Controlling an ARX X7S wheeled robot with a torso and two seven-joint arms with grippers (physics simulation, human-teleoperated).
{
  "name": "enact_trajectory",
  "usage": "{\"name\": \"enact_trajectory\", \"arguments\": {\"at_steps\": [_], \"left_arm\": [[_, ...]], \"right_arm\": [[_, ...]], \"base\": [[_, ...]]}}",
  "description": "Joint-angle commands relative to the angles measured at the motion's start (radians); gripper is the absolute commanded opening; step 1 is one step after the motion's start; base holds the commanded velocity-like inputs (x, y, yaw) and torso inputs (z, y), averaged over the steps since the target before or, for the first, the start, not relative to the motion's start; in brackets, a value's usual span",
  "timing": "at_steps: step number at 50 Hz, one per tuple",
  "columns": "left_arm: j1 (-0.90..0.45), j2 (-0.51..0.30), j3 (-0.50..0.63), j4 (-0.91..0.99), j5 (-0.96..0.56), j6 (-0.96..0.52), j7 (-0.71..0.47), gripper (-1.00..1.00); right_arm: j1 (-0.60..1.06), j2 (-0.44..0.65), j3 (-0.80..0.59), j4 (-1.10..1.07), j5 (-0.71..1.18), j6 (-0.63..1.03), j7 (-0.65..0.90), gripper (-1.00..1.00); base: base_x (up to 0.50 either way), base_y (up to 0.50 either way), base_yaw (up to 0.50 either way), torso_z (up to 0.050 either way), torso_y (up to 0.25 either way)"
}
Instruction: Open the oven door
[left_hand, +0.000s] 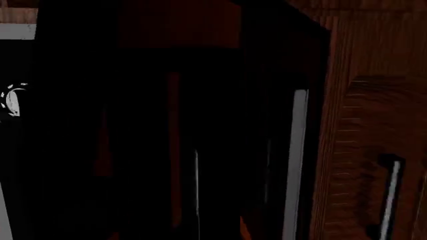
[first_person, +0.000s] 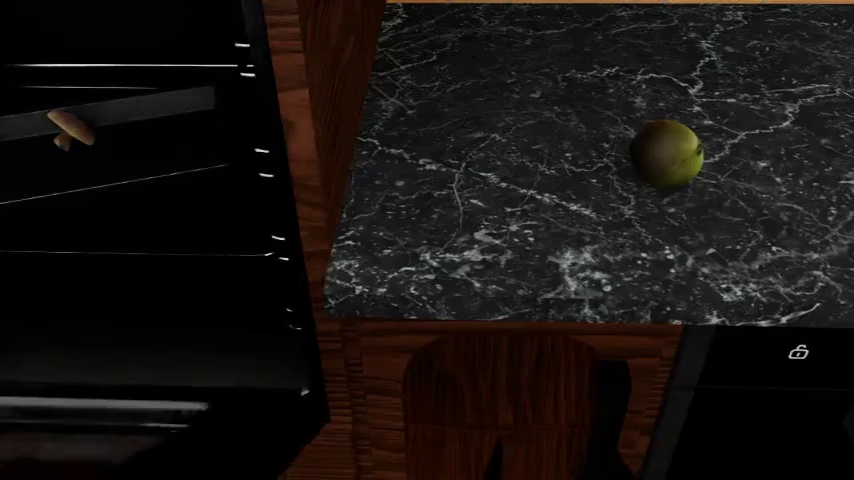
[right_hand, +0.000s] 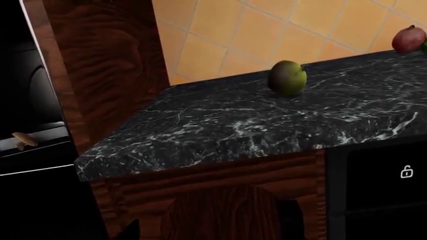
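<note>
Dark gripper parts visible at the bottom of the head and right wrist views, their pose and state cannot be told

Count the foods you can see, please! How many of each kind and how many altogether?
Green round fruit on the marble counter: 1
Red fruit at the counter's far end: 1
Mushroom in the dark oven area: 1
Green item beside the red fruit, partly in view: 1
Total: 4

Part of the robot's body shows at the bottom of the head and right wrist views.
</note>
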Motion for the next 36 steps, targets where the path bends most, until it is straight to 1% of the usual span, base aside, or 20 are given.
{"name": "enact_trajectory", "arguments": {"at_steps": [1,8,17,27,32,36], "left_arm": [[0.145,0.024,0.228,0.005,-0.188,0.152,0.035,-1.0],[0.163,0.049,0.256,-0.029,-0.181,0.168,0.011,-1.0],[0.167,0.057,0.266,-0.06,-0.206,0.197,-0.008,-1.0],[0.122,0.098,0.283,-0.135,-0.226,0.25,0.044,-1.0],[0.107,0.104,0.287,-0.143,-0.234,0.26,0.065,-1.0],[0.11,0.09,0.281,-0.13,-0.252,0.265,0.061,-1.0]], "right_arm": [[0.009,-0.004,-0.009,-0.002,-0.002,0.005,0.002,1.0],[0.006,0.0,-0.011,-0.013,-0.002,0.009,0.008,1.0],[0.009,-0.001,-0.019,-0.012,-0.004,0.008,0.009,1.0],[0.01,0.002,-0.021,-0.014,-0.002,0.01,0.012,1.0],[0.009,0.002,-0.023,-0.011,-0.002,0.009,0.014,1.0],[0.008,0.006,-0.023,-0.018,-0.002,0.013,0.017,1.0]], "base": [[0.0,-0.01,-0.01,0.0,0.0],[0.0,-0.01,0.0,0.0,0.0],[0.0,0.0,0.0,0.0,0.0],[0.0,0.0,0.0,0.0,0.0],[0.0,0.0,0.0,0.0,0.0],[0.0,0.0,0.0,0.0,0.0]]}}
